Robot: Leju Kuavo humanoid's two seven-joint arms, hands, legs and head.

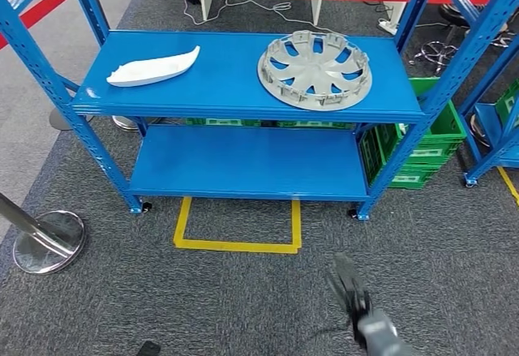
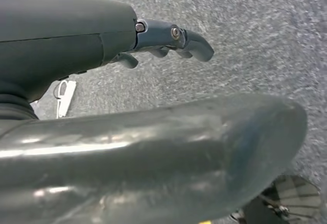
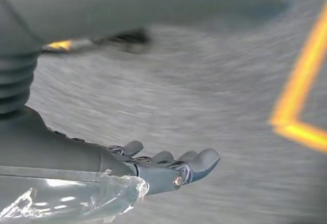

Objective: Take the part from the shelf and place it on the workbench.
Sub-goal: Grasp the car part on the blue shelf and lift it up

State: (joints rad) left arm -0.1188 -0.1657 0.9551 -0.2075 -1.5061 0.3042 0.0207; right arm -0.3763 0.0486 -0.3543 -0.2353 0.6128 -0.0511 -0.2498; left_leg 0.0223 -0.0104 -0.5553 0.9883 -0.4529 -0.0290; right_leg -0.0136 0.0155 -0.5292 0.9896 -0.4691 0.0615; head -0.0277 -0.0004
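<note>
Two parts lie on a blue shelf; neither robot hand has one.

A silver wheel cover (image 1: 315,70) lies flat on the shelf's top board (image 1: 233,76), well ahead of the right hand (image 1: 352,291), with a white part (image 1: 153,69) further left. Which one is wanted is unclear. Both hang over carpet, likely mid-approach. The right wrist view shows its fingers (image 3: 192,160) extended and empty; the left hand (image 2: 169,38) likewise.

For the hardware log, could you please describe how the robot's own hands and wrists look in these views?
The left hand has dark blue-grey fingers with small silver screws, behind a smooth dark grey cover. The right hand matches it, with a ribbed grey wrist cover and clear plastic film along its edge.
</note>
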